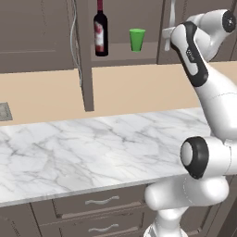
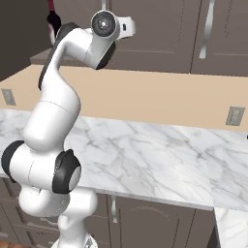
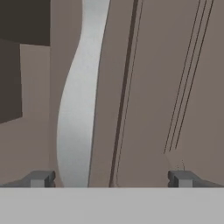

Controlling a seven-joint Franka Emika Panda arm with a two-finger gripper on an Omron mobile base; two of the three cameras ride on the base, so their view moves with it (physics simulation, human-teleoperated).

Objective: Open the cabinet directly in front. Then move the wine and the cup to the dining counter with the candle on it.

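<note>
We are holding the end effector [image 3: 112, 178] spread wide, gripping nothing, tight against the cabinet's [image 3: 148, 87] right door, its handle [image 3: 78, 109] just inside one fingertip [image 3: 41, 178]. Left door standing open; wine [image 1: 101, 34] and cup [image 1: 137, 39] sitting apart on the shelf. Risk, we're judging: closing off-centre, fingers slipping off the curved handle, door staying shut.

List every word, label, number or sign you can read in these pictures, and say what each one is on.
No text can be read anywhere.
Wine: a white-and-red label, too blurred to show any words.
Robot arm: a small grey mark on the dark link, too small to read.
Cup, cabinet doors and marble worktop: no lettering.
</note>
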